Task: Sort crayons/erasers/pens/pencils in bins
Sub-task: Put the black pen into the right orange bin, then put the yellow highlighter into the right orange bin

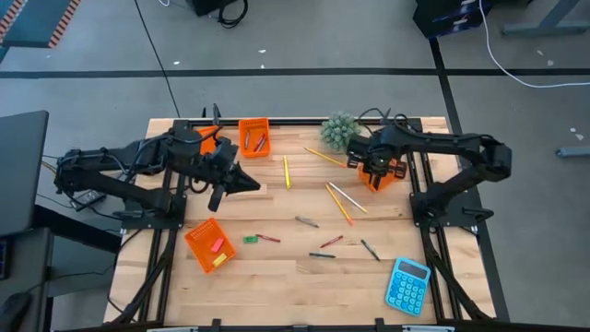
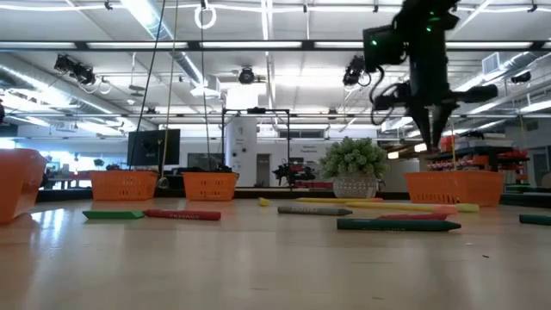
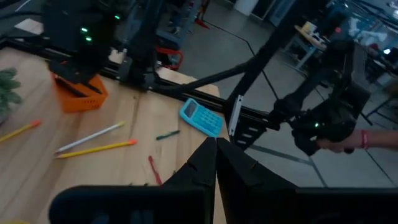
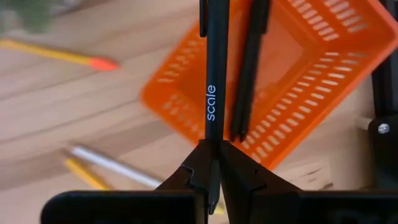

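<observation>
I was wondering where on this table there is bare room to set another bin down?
The widest bare patch is the near edge, between the tilted orange bin and the blue calculator. Another lies between the left gripper and the yellow pencil. The middle right is crowded with pencils and crayons.

Light wooden plank table point(image 1: 277, 286) with black frame rails. On it: four orange mesh-sided plastic bins point(image 1: 207, 244), blue calculator point(image 1: 407, 285), small green potted plant point(image 1: 339, 131), scattered yellow pencils point(image 1: 286, 171), short crayons point(image 1: 268, 238), green eraser point(image 1: 249, 240).
</observation>
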Controlling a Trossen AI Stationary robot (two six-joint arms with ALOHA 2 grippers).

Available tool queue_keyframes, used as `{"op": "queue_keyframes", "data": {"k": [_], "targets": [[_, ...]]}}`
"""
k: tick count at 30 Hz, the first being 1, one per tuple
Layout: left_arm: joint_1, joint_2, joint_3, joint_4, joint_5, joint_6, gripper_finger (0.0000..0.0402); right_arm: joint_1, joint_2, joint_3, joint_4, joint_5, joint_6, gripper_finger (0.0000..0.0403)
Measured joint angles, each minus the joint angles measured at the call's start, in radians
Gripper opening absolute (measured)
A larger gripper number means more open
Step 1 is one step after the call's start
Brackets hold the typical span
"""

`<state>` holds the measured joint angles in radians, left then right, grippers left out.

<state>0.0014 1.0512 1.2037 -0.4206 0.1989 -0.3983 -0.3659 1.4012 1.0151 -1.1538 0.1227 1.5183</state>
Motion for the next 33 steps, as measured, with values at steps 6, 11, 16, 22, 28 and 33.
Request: {"op": "queue_keyframes", "data": {"k": [6, 11, 16, 22, 28, 33], "targets": [[0.037, 0.000, 0.000, 0.000, -0.006, -0.010, 0.0019, -0.023, -0.068, -0.139, 0.050, 0.015, 0.004, 0.0028], [0.063, 0.000, 0.000, 0.002, -0.040, -0.034, 0.0015, -0.054, -0.102, -0.203, 0.089, 0.048, -0.003, 0.0026], [0.088, 0.000, 0.000, 0.003, -0.053, -0.044, 0.0021, -0.099, -0.110, -0.252, 0.176, 0.052, -0.032, 0.0026], [0.110, 0.000, 0.000, 0.003, -0.053, -0.064, 0.0021, -0.115, -0.115, -0.252, 0.248, 0.063, -0.080, 0.0027], [0.130, 0.000, 0.000, 0.003, -0.090, -0.095, 0.0013, -0.069, -0.163, -0.175, 0.274, 0.125, -0.133, 0.0027], [0.152, 0.015, 0.000, 0.002, -0.219, -0.152, 0.0021, -0.002, -0.177, -0.071, 0.299, 0.211, -0.242, 0.0027]]}}
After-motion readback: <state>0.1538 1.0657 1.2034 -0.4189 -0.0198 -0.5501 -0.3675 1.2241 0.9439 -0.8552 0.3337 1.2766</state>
